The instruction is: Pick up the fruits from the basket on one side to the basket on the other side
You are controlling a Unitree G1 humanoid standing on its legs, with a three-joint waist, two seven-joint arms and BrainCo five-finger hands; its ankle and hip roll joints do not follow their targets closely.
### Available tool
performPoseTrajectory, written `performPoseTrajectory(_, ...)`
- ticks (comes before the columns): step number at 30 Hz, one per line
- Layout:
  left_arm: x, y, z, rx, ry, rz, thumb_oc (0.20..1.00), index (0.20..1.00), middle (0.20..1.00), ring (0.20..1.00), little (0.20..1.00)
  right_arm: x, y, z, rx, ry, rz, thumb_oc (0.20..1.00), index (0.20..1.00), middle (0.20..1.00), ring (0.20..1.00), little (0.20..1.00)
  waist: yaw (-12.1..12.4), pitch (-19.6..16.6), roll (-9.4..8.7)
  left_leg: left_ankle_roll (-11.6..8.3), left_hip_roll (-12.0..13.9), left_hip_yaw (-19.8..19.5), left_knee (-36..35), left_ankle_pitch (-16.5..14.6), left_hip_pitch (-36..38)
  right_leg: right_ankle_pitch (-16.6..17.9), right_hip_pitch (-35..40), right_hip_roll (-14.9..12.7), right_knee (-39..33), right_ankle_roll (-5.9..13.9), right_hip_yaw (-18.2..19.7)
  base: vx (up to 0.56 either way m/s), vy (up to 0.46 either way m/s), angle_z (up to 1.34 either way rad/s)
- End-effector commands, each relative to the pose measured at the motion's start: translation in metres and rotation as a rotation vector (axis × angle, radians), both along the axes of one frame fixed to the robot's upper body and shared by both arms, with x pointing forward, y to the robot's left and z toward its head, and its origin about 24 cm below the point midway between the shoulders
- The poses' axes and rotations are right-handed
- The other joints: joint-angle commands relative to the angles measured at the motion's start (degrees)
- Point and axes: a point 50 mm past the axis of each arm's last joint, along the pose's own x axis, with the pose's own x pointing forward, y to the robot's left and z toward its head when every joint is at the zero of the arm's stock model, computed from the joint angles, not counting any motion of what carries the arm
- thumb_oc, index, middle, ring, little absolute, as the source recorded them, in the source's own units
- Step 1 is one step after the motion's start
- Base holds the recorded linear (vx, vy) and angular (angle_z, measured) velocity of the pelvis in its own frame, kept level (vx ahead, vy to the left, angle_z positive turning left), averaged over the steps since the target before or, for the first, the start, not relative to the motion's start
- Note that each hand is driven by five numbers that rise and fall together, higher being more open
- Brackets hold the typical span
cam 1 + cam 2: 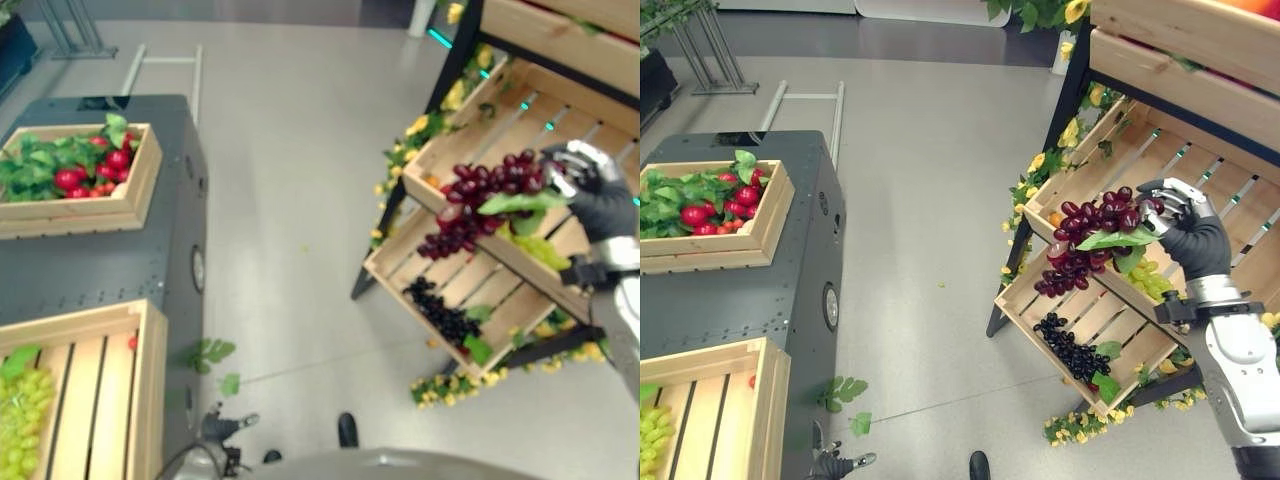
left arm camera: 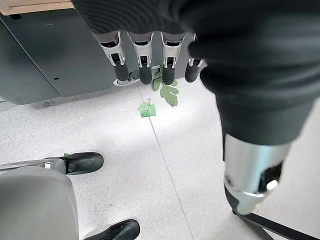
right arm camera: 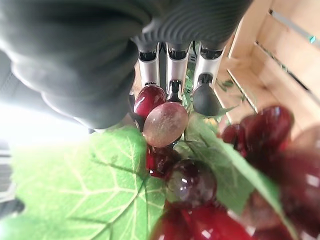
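While the head views place the red grape bunch (image 1: 1090, 240) above the slatted rack crate (image 1: 1080, 320), the right wrist view shows the right hand (image 1: 1185, 225) with fingers (image 3: 172, 70) curled onto its top grapes and leaf. Left hand (image 2: 150, 60): fingers straight, holding nothing, over bare floor (image 2: 165, 150) beside the grey cabinet (image 1: 100, 260). Wide floor separates rack and cabinet crates (image 1: 130, 200).

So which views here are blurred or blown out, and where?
Right wrist view: the red grapes and their leaf sit so close that the nearest ones go soft, and a white glare washes out one edge beside the right hand. Left wrist view: a bright patch on the floor below the left hand. Both eye views: evenly lit.
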Motion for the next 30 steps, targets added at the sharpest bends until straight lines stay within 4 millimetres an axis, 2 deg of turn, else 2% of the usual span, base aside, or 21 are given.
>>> performPoseTrajectory(1,-0.015,-0.006,-0.008,-0.019,0.078,-0.032,1.0,1.0,1.0,1.0,1.0,-0.007,-0.015,0.07,0.027,-0.309,-0.039,0.2,0.2,0.2,0.2,0.2,0.97,-1.25,-0.7,1.42,-2.43,-1.77,-0.03,-1.71,-3.96,-9.82,5.76,2.99,0.32,2.39,-2.4,0.0,0.0,0.0)
performPoseTrajectory(9,-0.018,-0.011,-0.01,-0.036,0.098,-0.048,1.0,1.0,1.0,1.0,1.0,-0.002,-0.026,0.091,0.008,-0.335,-0.067,0.2,0.2,0.2,0.2,0.2,0.94,-1.73,-1.05,1.22,-2.36,-1.66,-0.03,-1.72,-3.93,-9.85,5.8,3.04,0.32,2.37,-2.55,0.0,0.0,0.0)
performPoseTrajectory(13,-0.021,-0.011,-0.011,-0.038,0.113,-0.056,1.0,1.0,1.0,1.0,1.0,0.008,-0.045,0.097,0.036,-0.307,-0.156,0.2,0.2,0.2,0.2,0.2,1.11,-1.88,-1.36,1.11,-2.34,-1.6,-0.03,-1.82,-3.72,-9.92,5.99,3.07,0.32,2.36,-2.64,0.0,0.0,0.0)
performPoseTrajectory(18,-0.024,-0.012,-0.012,-0.045,0.124,-0.052,1.0,1.0,1.0,1.0,1.0,0.017,-0.063,0.096,0.062,-0.257,-0.242,0.2,0.2,0.2,0.2,0.2,1.21,-1.9,-1.44,1.05,-2.31,-1.57,-0.03,-1.94,-3.52,-10.01,6.19,3.07,0.32,2.28,-2.73,0.0,0.0,0.0)
performPoseTrajectory(22,-0.027,-0.012,-0.012,-0.051,0.136,-0.055,1.0,1.0,1.0,1.0,1.0,0.024,-0.092,0.093,0.048,-0.167,-0.406,0.2,0.2,0.2,0.2,0.2,1.4,-1.81,-1.45,0.9,-2.27,-1.49,-0.03,-1.86,-3.49,-10.09,6.44,2.88,0.32,2.31,-3.07,0.0,0.0,0.0)
performPoseTrajectory(30,-0.024,-0.012,-0.012,-0.055,0.129,-0.057,1.0,1.0,1.0,1.0,1.0,0.03,-0.118,0.087,0.0,-0.06,-0.58,0.2,0.2,0.2,0.2,0.2,1.48,-1.22,-0.87,0.78,-2.23,-1.53,-0.03,-1.75,-3.59,-10.14,6.26,2.77,0.32,2.27,-3.43,0.0,0.0,0.0)
